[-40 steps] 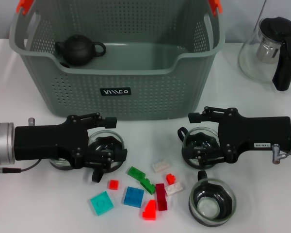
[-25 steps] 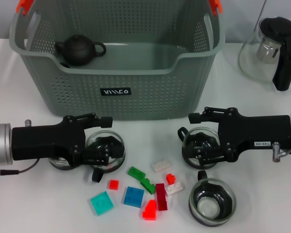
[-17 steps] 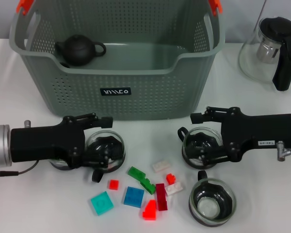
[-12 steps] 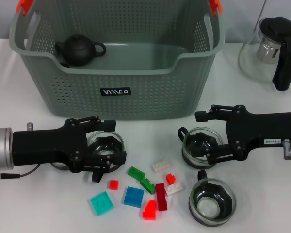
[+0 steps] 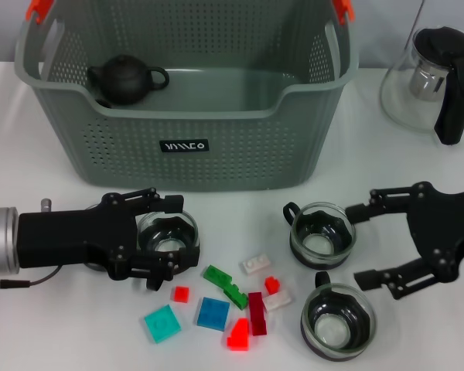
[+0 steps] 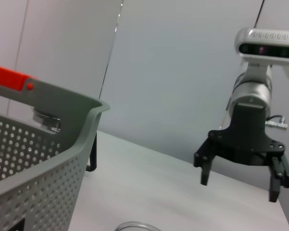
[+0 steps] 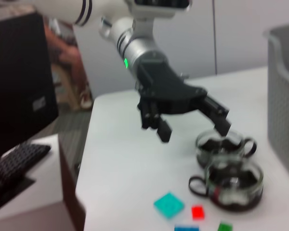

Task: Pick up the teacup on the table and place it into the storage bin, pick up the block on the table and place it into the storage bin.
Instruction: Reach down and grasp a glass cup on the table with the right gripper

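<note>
Sitting nearest on the white table [image 5: 54, 340] are loose coloured plastic blocks [image 5: 213, 313] and a clear glass teacup with a black handle [image 5: 338, 321]. Next row back, the left gripper [image 5: 170, 239] has its fingers spread in the air above a second glass teacup [image 5: 167, 234], not pinching it. The right gripper [image 5: 373, 245] is wide open, in the air above and to the right of a third glass teacup [image 5: 320, 234], not touching. Behind them, the grey-green perforated storage bin [image 5: 216, 116] holds a dark teapot [image 5: 126, 79]. A glass jug with black lid [image 5: 437, 73] stands far right.
</note>
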Controlling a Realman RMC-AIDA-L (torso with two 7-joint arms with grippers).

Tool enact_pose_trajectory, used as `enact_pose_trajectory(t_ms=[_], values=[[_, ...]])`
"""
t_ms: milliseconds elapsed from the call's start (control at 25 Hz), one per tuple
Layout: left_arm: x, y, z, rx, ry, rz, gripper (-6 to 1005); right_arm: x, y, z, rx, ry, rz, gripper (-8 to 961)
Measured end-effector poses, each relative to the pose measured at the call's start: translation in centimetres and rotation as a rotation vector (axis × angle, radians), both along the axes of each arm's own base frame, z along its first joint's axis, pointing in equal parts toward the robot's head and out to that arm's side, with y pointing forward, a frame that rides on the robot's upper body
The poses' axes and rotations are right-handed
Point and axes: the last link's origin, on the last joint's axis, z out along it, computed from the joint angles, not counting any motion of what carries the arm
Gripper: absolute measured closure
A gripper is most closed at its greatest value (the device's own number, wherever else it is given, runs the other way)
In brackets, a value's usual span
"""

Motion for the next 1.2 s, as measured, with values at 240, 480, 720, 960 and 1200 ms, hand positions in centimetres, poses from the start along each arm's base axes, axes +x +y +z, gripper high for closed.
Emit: enact_pose_trajectory(t_ms=[240,480,720,960,1200], values=[[-0.1,-0.2,-0.3,-0.006,-0.012,0.018,68,-1.0,0.1,0.1,-0.082,-0.182,0.009,6],[-0.1,-0.4,-0.6,-0.011,-0.029,0.035,68,-2.6,-0.2,-1.8,-0.187,-0.271,0.059,8],[-0.4,-0.6,-0.6,-0.001,-0.033,0.053,68,-3.5,-0.6,-3.1,-0.238,-0.353,0.079,8],[-0.7,-0.8,-0.8,-0.001,-0.026,0.06,69,-3.9,-0.8,-4.2,-0.276,-0.427,0.1,8],[-0.8,-0.8,-0.9,0.005,-0.023,0.064,69,-4.0,-0.6,-4.8,-0.275,-0.487,0.114,9]])
